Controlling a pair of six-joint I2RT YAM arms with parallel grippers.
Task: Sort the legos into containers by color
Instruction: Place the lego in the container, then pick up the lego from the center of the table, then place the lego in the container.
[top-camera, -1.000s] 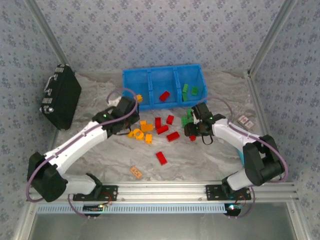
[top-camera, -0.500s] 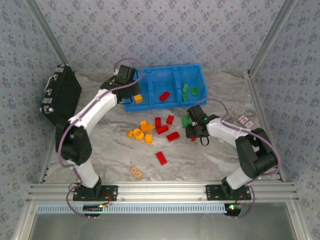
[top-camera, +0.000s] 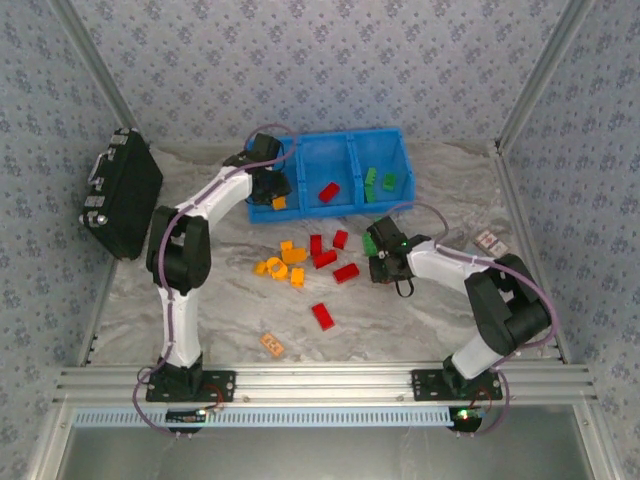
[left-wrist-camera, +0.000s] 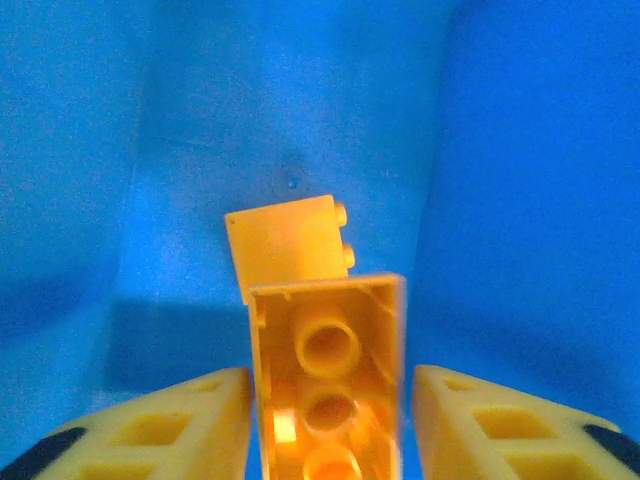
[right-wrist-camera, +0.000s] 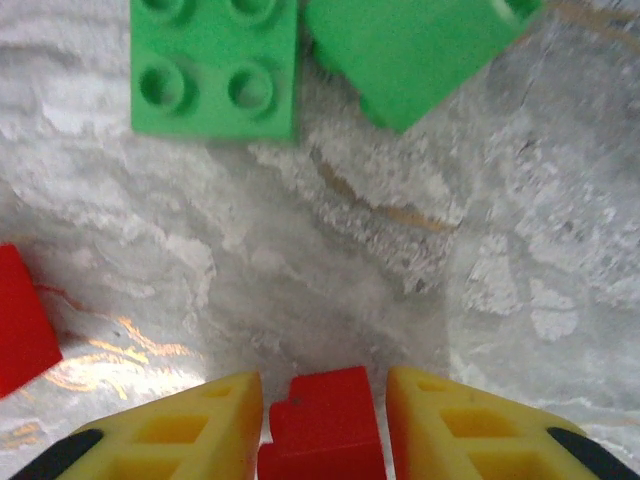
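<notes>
My left gripper (top-camera: 272, 185) hangs inside the left compartment of the blue bin (top-camera: 325, 140). Its jaws are open around an orange brick (left-wrist-camera: 328, 400), with a gap showing on the brick's right side. A second orange brick (left-wrist-camera: 288, 245) lies on the bin floor (left-wrist-camera: 200, 150) below. My right gripper (top-camera: 383, 272) is low on the table and closing on a small red brick (right-wrist-camera: 325, 425). Two green bricks (right-wrist-camera: 215, 65) (right-wrist-camera: 410, 50) lie just ahead of it. Orange bricks (top-camera: 283, 262) and red bricks (top-camera: 323, 250) are scattered mid-table.
The middle compartment holds a red brick (top-camera: 328, 191) and the right one holds green bricks (top-camera: 371, 180). A black hard case (top-camera: 122, 192) stands at the left. A flat orange tag (top-camera: 271, 344) lies near the front, with a lone red brick (top-camera: 323, 316) behind it.
The left arm swung from the orange pile up to the bin's left compartment, and its jaws opened. The right gripper's jaws closed in on the red brick.
</notes>
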